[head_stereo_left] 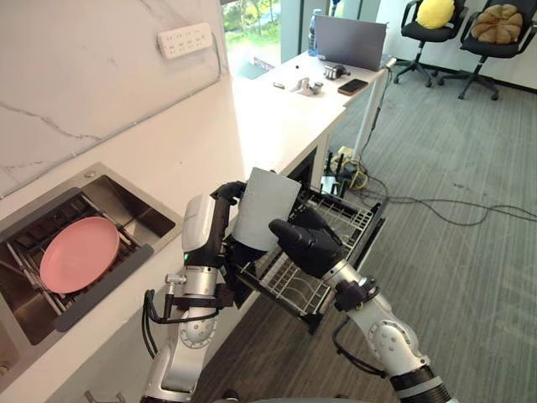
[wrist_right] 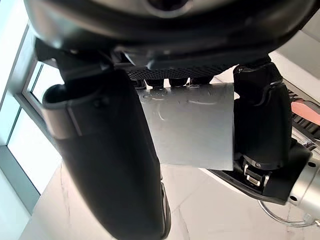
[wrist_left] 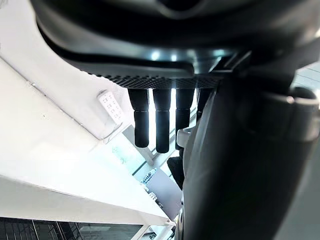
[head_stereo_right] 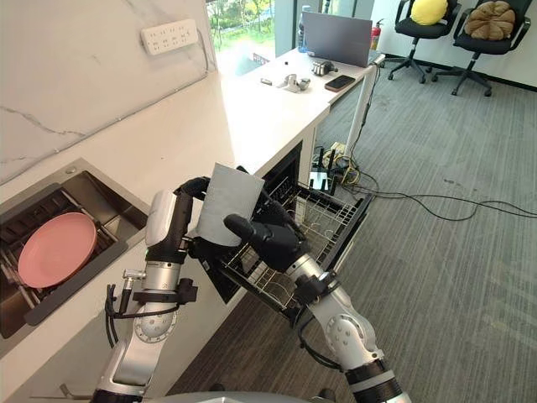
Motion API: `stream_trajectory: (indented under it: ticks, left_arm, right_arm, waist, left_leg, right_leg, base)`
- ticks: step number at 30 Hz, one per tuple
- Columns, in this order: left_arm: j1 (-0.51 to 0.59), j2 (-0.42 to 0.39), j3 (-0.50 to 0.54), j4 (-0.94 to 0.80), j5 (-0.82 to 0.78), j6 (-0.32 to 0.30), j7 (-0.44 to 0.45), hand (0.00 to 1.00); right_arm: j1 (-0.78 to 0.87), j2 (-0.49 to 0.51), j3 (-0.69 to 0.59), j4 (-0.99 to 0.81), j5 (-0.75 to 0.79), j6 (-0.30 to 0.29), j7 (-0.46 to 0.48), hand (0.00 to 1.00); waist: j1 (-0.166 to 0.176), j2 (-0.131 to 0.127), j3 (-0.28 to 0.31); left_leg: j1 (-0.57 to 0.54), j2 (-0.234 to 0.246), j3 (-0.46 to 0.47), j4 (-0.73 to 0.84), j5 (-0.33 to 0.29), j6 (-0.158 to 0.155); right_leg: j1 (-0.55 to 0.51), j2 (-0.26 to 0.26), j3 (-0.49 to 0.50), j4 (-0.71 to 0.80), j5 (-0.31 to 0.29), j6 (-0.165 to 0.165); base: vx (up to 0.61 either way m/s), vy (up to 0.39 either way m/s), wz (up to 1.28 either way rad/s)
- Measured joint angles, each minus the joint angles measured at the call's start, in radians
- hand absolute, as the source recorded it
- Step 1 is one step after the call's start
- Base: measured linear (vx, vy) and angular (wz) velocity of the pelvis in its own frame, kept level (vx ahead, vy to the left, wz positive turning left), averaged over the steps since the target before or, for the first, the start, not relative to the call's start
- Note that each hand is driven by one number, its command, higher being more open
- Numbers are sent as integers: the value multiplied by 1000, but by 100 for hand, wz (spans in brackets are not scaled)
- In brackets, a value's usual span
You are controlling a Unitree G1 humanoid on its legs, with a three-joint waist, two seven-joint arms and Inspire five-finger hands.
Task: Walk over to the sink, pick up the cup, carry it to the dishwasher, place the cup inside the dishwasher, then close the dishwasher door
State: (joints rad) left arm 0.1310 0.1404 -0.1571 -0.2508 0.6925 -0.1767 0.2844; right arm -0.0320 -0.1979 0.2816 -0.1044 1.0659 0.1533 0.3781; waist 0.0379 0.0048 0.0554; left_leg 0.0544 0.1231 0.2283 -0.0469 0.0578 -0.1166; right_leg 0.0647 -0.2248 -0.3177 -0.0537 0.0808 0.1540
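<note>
Your right robot hand (head_stereo_left: pixel 306 243) is open at the front of the cup (head_stereo_left: pixel 267 201), not yet closed on it. Your left robot hand (head_stereo_left: pixel 216 223) grips the same cup from the other side, fingers hooked over its upper edge. You have the cup upright above the pulled-out dishwasher rack (head_stereo_left: pixel 337 220). Off to your left, a pink plate (head_stereo_left: pixel 80 253) lies in the sink (head_stereo_left: pixel 138 208), set into the white tabletop (head_stereo_left: pixel 252 117).
</note>
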Motion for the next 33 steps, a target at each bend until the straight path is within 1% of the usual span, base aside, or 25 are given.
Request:
stream_trajectory:
  ticks: [2,3,6,9,11,13,14,17,19,24,25,28,29,30,32,33]
  left_arm:
    - [-6,6,-4,20,20,1,3,0]
    - [-6,13,-10,27,38,4,4,0]
    - [-6,28,-26,40,65,15,28,0]
    - [-7,36,-42,51,85,15,49,0]
    - [-7,41,-65,52,95,15,78,0]
    - [-7,41,-72,52,95,15,84,0]
    - [-7,43,-79,53,95,17,88,100]
    - [-7,43,-89,62,95,19,103,100]
    - [-7,43,-89,65,94,20,106,100]
    - [-7,35,-107,74,72,20,113,100]
    - [-8,34,-107,78,71,20,115,100]
    - [-9,36,-112,96,43,7,117,100]
    - [0,35,-114,96,27,-10,117,100]
    - [3,35,-114,94,14,-16,117,100]
    - [21,32,-102,75,-61,-24,115,100]
    - [37,26,-89,50,-147,-32,98,100]
  right_arm:
    - [0,-1,8,-2,0,11,-36,100]
    - [0,-5,21,-2,0,17,-56,0]
    - [-1,-9,37,-2,0,21,-91,0]
    - [-12,-15,47,-2,0,20,-151,0]
    - [-18,-15,51,-2,-10,15,-206,0]
    - [-19,-14,61,-3,-10,-1,-233,0]
    - [-20,-14,71,-3,-10,-14,-250,0]
    - [-24,-8,91,-4,-19,-39,-276,0]
    - [-36,-2,112,-4,-40,-69,-306,0]
    - [-48,28,154,-23,-116,-166,-424,0]
    - [-48,32,158,-23,-128,-172,-438,0]
    - [-53,60,140,-23,-264,-206,-543,0]
    - [-54,79,83,-23,-298,-216,-588,0]
    - [-54,91,43,-23,-313,-224,-609,0]
    - [-55,99,-123,-23,-340,-267,-672,0]
    - [-55,95,-219,-23,-368,-293,-710,0]
  waist:
    - [1,0,-2]
    - [1,-1,-6]
    - [2,-1,-23]
    - [2,-2,-32]
    - [5,-2,-32]
    - [6,-2,-32]
    - [6,-2,-33]
    - [6,-2,-34]
    - [5,-1,-35]
    - [12,2,-47]
    - [11,3,-50]
    - [9,4,-52]
    - [12,4,-52]
    - [15,4,-52]
    - [20,4,-52]
    - [19,4,-52]
  left_leg:
    - [-1,0,0,0,0,0]
    - [-3,0,0,0,0,0]
    - [-13,0,0,1,0,0]
    - [-12,0,0,2,0,0]
    - [-12,0,0,4,0,0]
    - [-12,1,1,5,0,0]
    - [-12,1,1,6,0,0]
    - [-12,1,2,8,0,0]
    - [-12,2,2,9,0,0]
    - [-13,2,4,8,-1,0]
    - [-13,2,4,8,-1,-1]
    - [-13,2,6,9,-1,-1]
    - [-13,1,8,9,-1,-1]
    - [-13,1,9,9,-1,-1]
    - [-13,1,9,10,-1,-1]
    - [-13,1,8,10,-1,-1]
  right_leg:
    - [0,0,0,0,0,0]
    - [-3,0,0,0,0,0]
    - [-13,0,0,-1,1,-1]
    - [-12,0,1,0,1,-1]
    - [-12,0,1,0,2,-2]
    - [-12,0,2,0,2,-2]
    - [-12,0,2,0,2,-2]
    - [-12,1,4,0,3,-4]
    - [-12,1,5,0,3,-4]
    - [-16,1,8,0,3,-4]
    - [-17,1,9,0,3,-4]
    - [-17,1,12,0,4,-4]
    - [-17,0,12,0,5,-4]
    - [-17,0,12,0,5,-4]
    - [-16,0,11,0,5,-4]
    - [-16,0,11,0,5,-4]
  base:
    - [0,0,0]
    - [0,0,0]
    - [0,0,0]
    - [0,0,0]
    - [-40,1,0]
    - [-18,0,0]
    - [-31,-1,-2]
    - [0,0,0]
    - [0,0,0]
    - [0,0,-1]
    - [0,0,0]
    - [0,0,0]
    - [0,0,0]
    - [0,0,0]
    - [0,0,0]
    - [0,0,0]
